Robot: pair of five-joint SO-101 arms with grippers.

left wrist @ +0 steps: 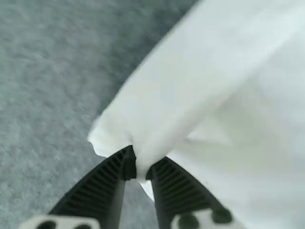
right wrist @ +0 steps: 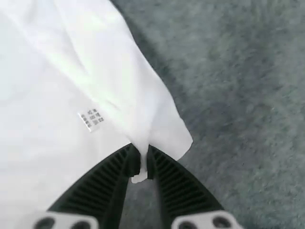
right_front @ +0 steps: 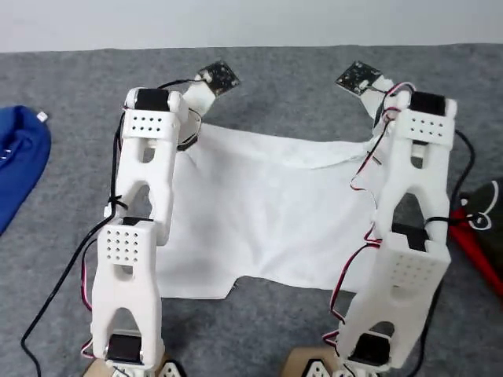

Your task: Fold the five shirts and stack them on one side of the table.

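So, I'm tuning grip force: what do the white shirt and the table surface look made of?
The white shirt looks like thin, matte cloth, probably cotton; it drapes in soft wrinkles and folds. The table surface is grey, fuzzy and mottled, likely felt or low-pile carpet.

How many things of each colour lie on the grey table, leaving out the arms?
white shirt: 1
blue cloth: 1
red item, cut off at the edge: 1
dark item, cut off at the edge: 1
Total: 4
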